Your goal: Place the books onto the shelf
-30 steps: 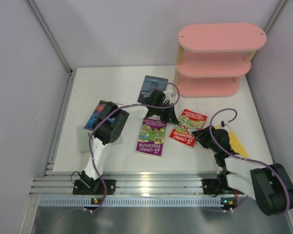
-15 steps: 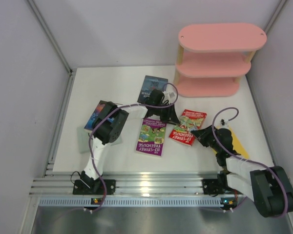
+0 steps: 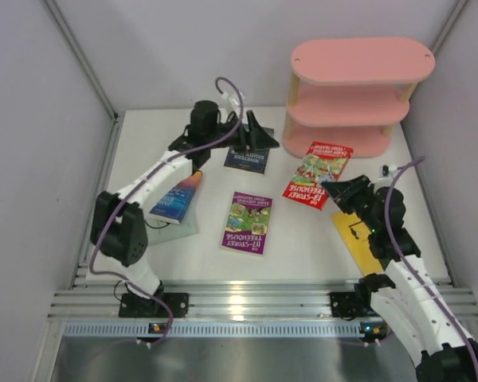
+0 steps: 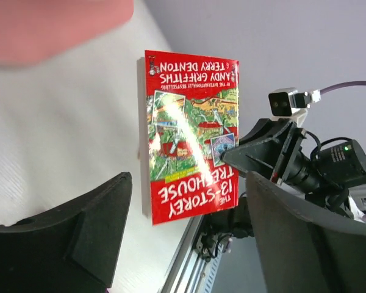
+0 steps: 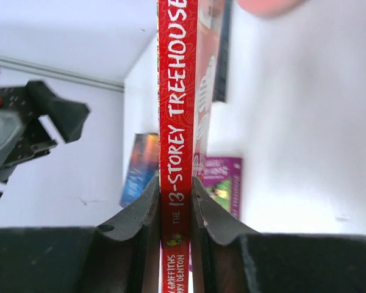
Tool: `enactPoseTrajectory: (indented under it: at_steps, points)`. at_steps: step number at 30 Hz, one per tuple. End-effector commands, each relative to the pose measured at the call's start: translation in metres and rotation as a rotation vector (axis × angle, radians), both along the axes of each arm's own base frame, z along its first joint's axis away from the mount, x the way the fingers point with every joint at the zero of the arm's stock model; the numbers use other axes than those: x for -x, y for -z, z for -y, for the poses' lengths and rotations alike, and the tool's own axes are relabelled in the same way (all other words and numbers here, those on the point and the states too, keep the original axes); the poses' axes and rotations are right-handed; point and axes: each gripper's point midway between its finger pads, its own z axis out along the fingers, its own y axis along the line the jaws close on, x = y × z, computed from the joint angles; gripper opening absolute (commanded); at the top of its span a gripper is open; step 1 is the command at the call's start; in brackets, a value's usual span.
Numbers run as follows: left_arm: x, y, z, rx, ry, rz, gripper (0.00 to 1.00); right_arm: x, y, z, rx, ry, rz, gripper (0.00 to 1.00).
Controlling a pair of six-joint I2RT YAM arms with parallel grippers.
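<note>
The right gripper [image 3: 332, 191] clamps the red book [image 3: 319, 173] by its spine and holds it off the table [image 3: 143, 151], tilted, its far end close to the bottom board of the pink shelf [image 3: 362, 60]. Whether book and board touch cannot be told from above. In the right wrist view the fingers [image 5: 147, 204] press on either side of the book's spine [image 5: 177, 91], with the title running up between them.

The left gripper [image 3: 259, 135] hangs over the back of the table, its jaws spread wide and holding nothing, high above the navy book [image 3: 245, 159]. Its wrist camera looks across at the red cover [image 4: 192, 134] and the right arm behind it.

Four more books lie flat on the table. The purple one [image 3: 248, 223] is in the middle. The blue-orange one [image 3: 175, 197] rests on a pale one [image 3: 175, 231] at the left. The yellow one [image 3: 360, 240] is partly hidden under the right arm. The shelf's boards that show are bare.
</note>
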Motion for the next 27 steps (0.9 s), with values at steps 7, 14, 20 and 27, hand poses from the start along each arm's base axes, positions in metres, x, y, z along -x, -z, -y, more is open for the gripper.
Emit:
enactPoseTrajectory:
  at_steps: [7,14,20,27]
  points:
    - [0.045,-0.103,-0.082,-0.025,-0.219,0.237,0.99,-0.043,-0.250,0.041,-0.046,0.255,0.409,0.00]
    - [0.069,-0.069,-0.114,-0.182,-0.283,0.228,0.99,-0.110,-0.349,0.086,-0.056,0.559,0.551,0.00]
    - [0.080,-0.053,-0.121,-0.190,-0.297,0.208,0.99,-0.174,-0.369,0.103,-0.119,0.706,0.568,0.00]
    - [0.081,-0.041,-0.122,-0.199,-0.298,0.200,0.99,-0.224,-0.366,0.114,-0.184,0.806,0.526,0.00]
